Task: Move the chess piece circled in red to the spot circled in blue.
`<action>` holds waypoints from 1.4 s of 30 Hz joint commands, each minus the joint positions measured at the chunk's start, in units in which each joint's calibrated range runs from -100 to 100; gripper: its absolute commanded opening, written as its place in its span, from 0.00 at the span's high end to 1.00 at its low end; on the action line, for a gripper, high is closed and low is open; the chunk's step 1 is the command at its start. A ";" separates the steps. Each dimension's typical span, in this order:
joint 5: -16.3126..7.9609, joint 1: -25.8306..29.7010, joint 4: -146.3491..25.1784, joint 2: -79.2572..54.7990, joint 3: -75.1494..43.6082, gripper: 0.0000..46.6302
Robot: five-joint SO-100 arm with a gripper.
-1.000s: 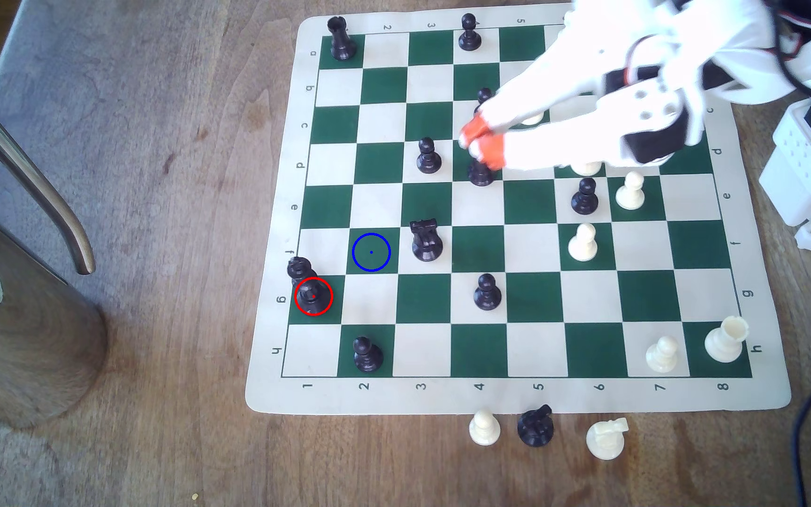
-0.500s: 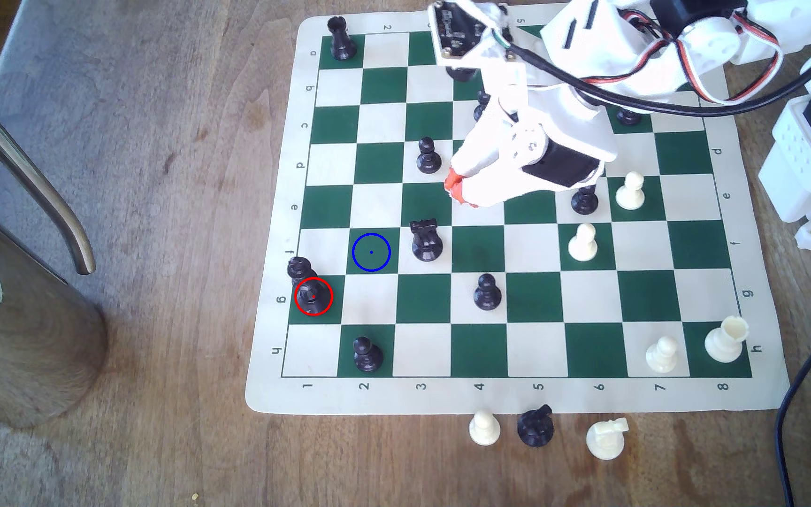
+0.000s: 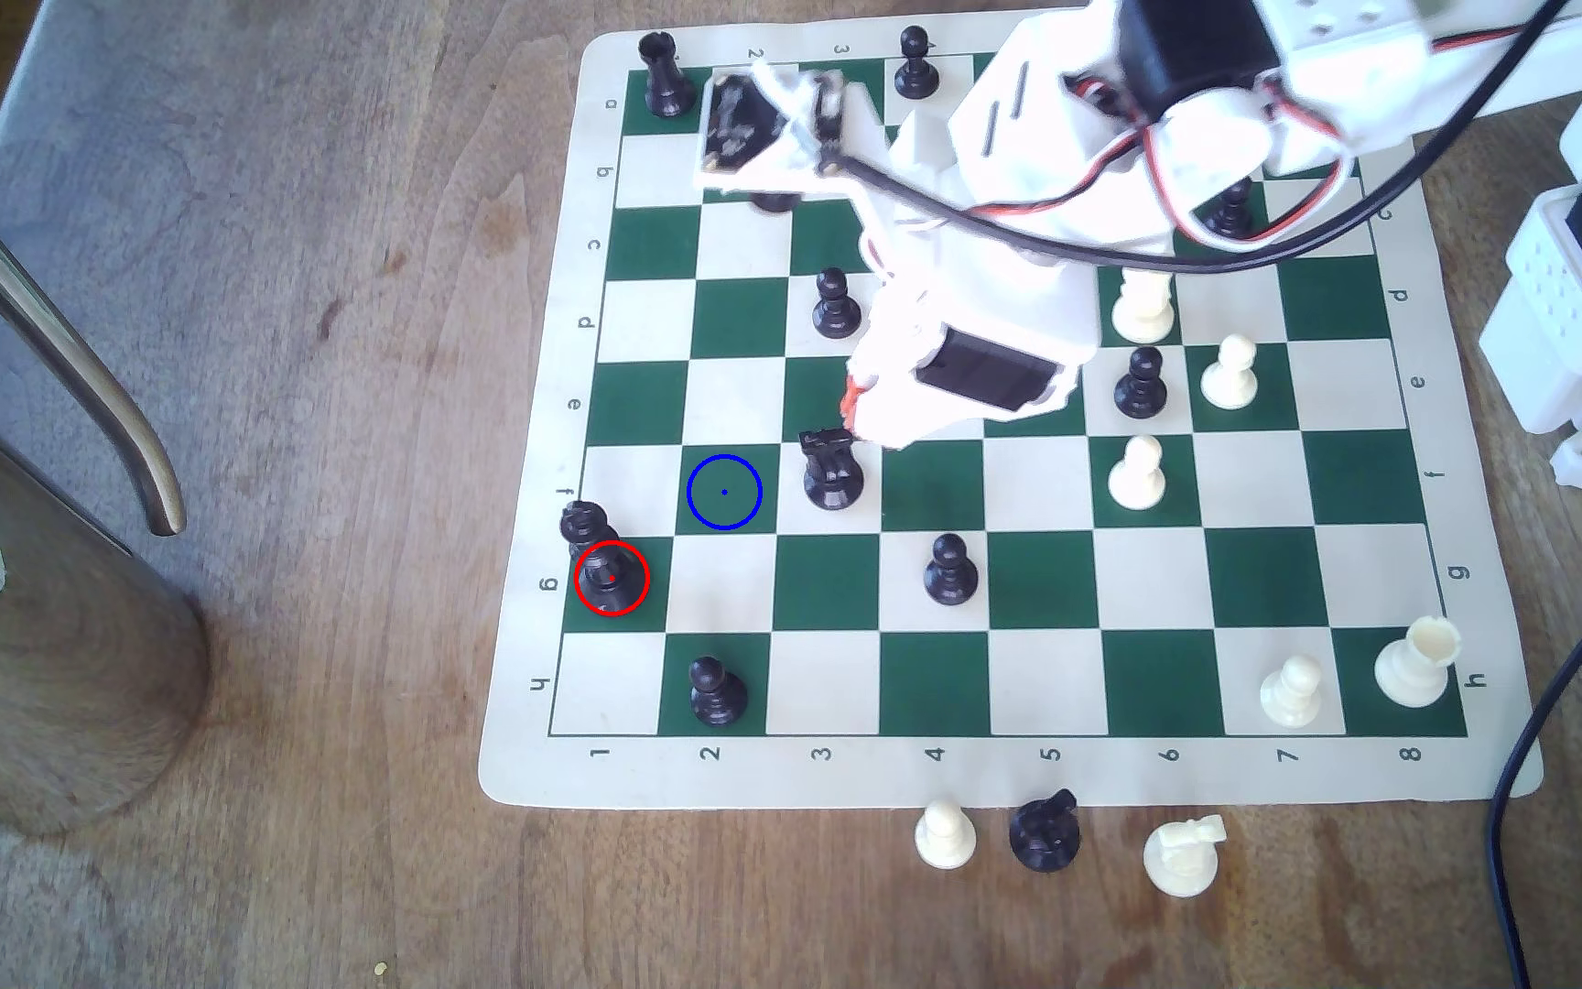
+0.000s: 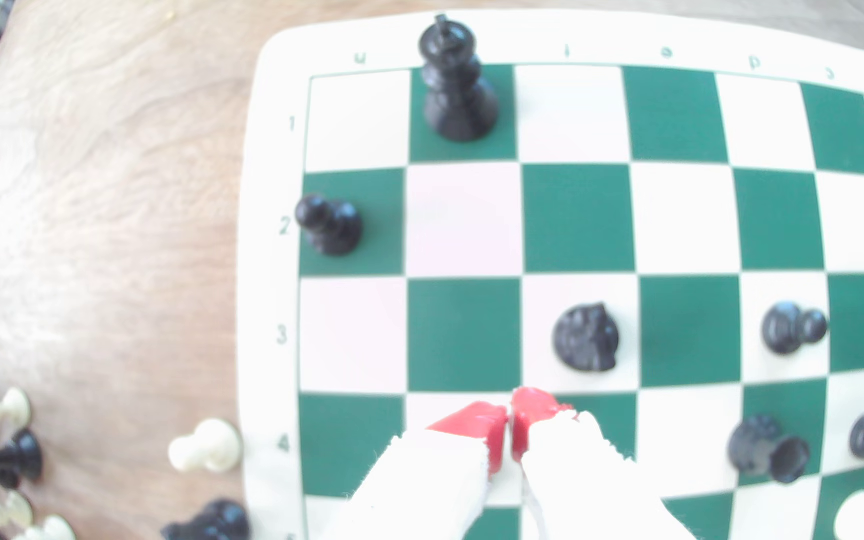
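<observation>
Standing untouched, black king [image 3: 599, 563]: rigid, light, top-heavy; grasp at slender collar. Gripper [image 4: 511, 423] closed, empty.

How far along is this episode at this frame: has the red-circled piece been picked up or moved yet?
Nothing is done yet: the tall black piece stands on its red-ringed square at the board's edge, and the blue-ringed square is bare. In hand: the gripper, jaws together and holding nothing, hangs above the board beside the black knight, short of the piece. Left: reach the piece, open, grasp, lift, and set it on the blue-ringed square.
</observation>
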State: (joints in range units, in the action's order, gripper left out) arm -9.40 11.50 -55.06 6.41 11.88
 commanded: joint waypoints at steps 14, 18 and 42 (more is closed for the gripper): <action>-5.13 0.66 5.43 -17.28 -27.48 0.66; -4.93 0.03 5.67 -20.84 -31.83 0.63; -4.10 -2.55 6.00 -32.39 -43.34 0.52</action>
State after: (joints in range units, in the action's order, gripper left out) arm -13.50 9.14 -50.68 -27.02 -25.44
